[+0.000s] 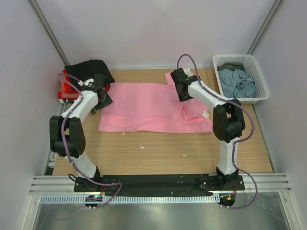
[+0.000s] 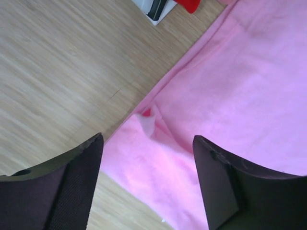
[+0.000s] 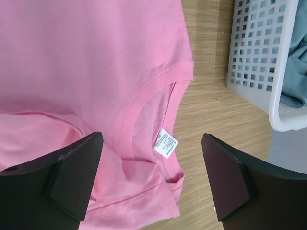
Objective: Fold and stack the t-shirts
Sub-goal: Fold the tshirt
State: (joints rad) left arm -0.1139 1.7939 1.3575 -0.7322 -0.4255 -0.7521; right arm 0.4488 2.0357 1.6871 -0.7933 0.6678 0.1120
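pink t-shirt (image 1: 153, 108) is laid out across the wooden table (image 1: 158, 153), left gripper (image 2: 147, 146) and right gripper (image 3: 151, 143) hovering over its ends, jaws spread wide, empty.

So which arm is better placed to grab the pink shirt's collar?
Right. The right end effector, open, hangs over the collar and tag; the left end effector is at the opposite edge of the shirt.

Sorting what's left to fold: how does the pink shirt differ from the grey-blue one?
The pink shirt lies spread out on the table; the grey-blue shirt is crumpled in the basket. The pink one is bright, the grey-blue one dull. The pink one shows its neck tag; the grey-blue one shows none. Both are plain cloth.
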